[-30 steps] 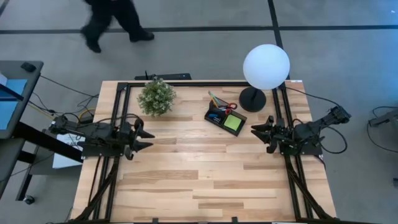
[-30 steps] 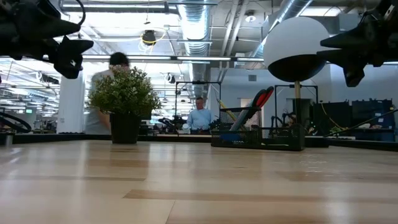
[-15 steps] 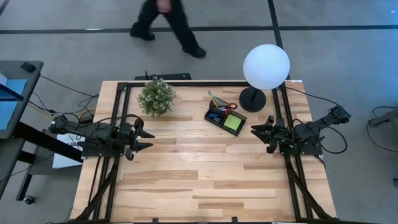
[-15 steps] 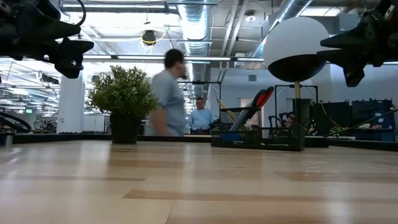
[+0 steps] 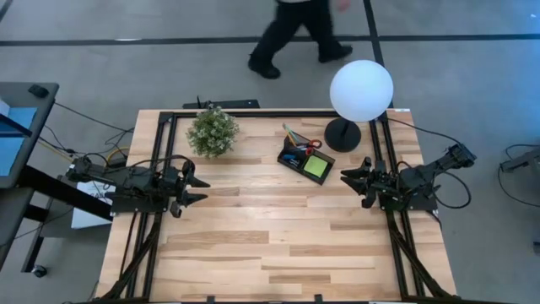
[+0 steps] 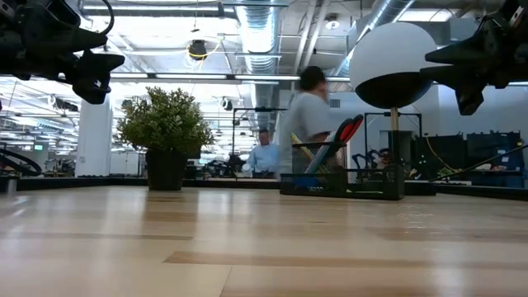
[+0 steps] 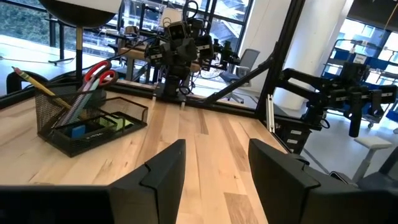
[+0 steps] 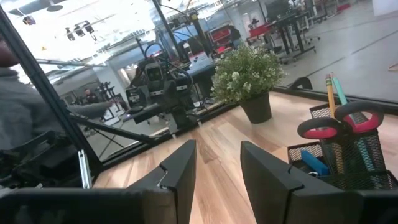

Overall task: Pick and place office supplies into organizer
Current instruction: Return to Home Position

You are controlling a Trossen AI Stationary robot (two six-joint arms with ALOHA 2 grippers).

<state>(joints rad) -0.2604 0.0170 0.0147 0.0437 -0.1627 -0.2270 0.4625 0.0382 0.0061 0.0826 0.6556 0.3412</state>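
Organizer (image 6: 355, 183) sat toward the far side of the surface (image 5: 253, 219), just beside the lamp base (image 5: 342, 133), with the supplies inside. Its light, stiff mesh would probably be best gripped by the rim. Scissors (image 6: 347, 132) stood handles-up and could snag. Left jaws and right jaws hung wide and empty at opposite sides.

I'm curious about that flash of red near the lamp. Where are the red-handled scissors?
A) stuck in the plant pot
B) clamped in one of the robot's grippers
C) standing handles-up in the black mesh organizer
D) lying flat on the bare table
C: the red-handled scissors stand handles-up in the taller compartment of the organizer, next to the yellow pencil.
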